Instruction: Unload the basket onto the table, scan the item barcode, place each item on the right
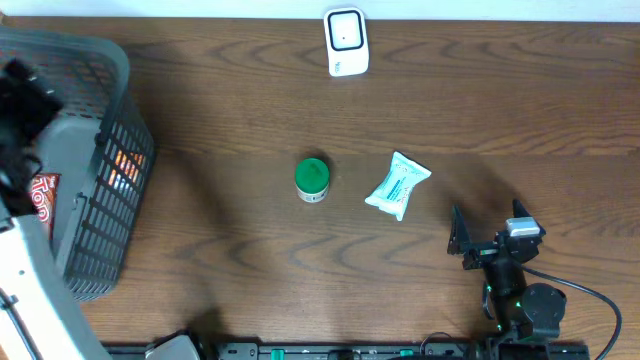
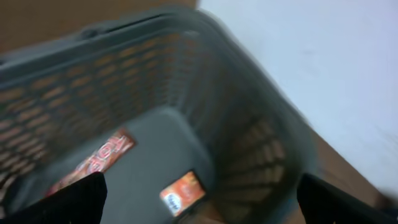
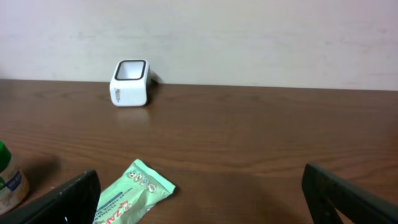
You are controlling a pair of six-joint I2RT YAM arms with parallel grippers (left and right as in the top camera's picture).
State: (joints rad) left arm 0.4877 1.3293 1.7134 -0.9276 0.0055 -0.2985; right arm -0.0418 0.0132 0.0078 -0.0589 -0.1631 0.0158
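Your brown wooden worktop [image 1: 400, 120] takes up nearly the whole overhead view. At its left edge stands a grey mesh basket [image 1: 105, 200], the biggest thing on it. Your left end effector [image 1: 22, 95] hangs over the basket's opening with its fingers spread as wide as they go and nothing between them; its wrist view is blurred and looks down onto the basket floor. Your right end effector [image 1: 487, 228] sits low over the worktop near the front right, fully spread as well and empty, facing the back edge. The white scanner [image 1: 346, 42] stands at the back edge, near the middle. The pale green wipes pouch [image 1: 398, 185] lies flat mid-worktop, just ahead and left of the right end effector and apart from it. The green-lidded jar [image 1: 312, 178] stands upright near the pouch, on its left, not touching. In the basket you can see a red-and-white packet [image 2: 93, 162] and a smaller orange packet [image 2: 182, 193]
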